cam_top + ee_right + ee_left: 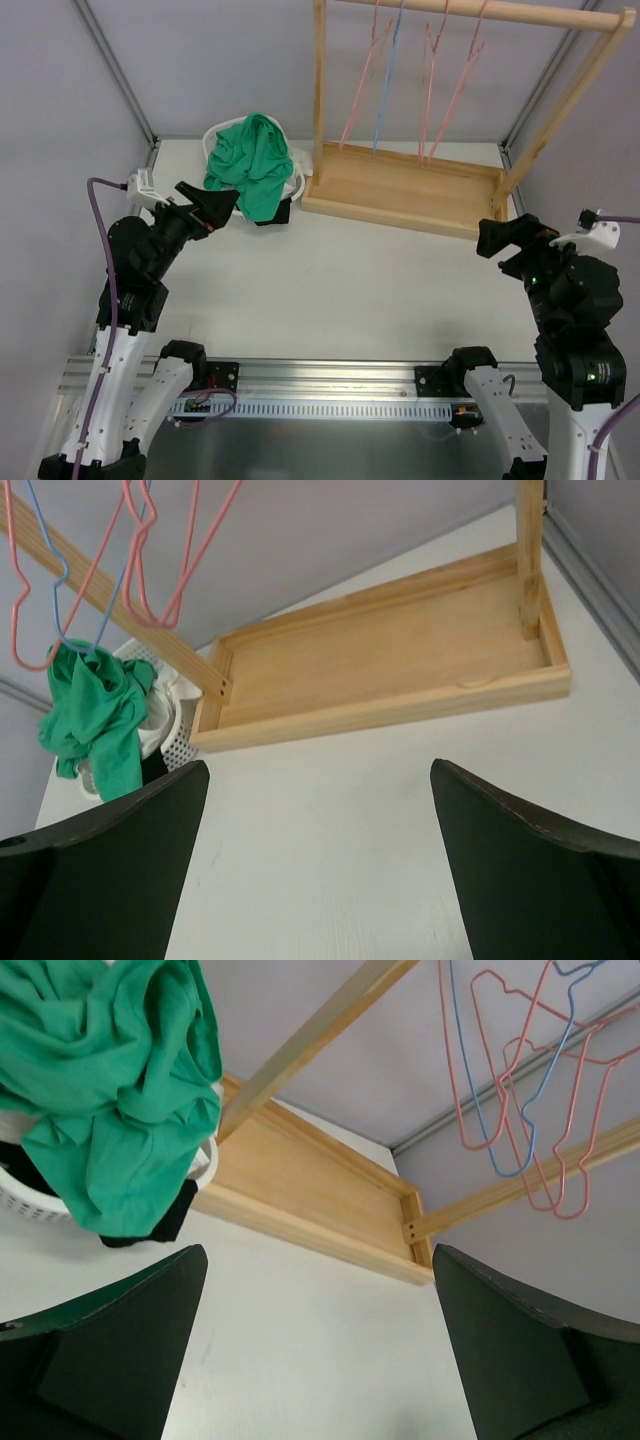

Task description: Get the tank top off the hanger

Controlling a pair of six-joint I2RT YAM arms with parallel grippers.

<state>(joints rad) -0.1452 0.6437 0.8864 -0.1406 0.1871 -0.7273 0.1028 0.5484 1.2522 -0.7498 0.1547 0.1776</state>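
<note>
The tank top (250, 165) lies bunched over the basket (300, 172). The hangers (430, 90) on the rack (400, 190) are bare, so the task looks unfinished. The left gripper (205, 203) and right gripper (508, 237) hover over the desk (340, 290), jaws apart and empty, with the tank top still left to grasp.

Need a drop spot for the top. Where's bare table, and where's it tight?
Bare tabletop spans between the left gripper and right gripper, from the rack's tray forward to the near edge. The tray floor is bare too, but hangers dangle over it. Crowded: far-left corner, green garment heaped over the white basket.
</note>
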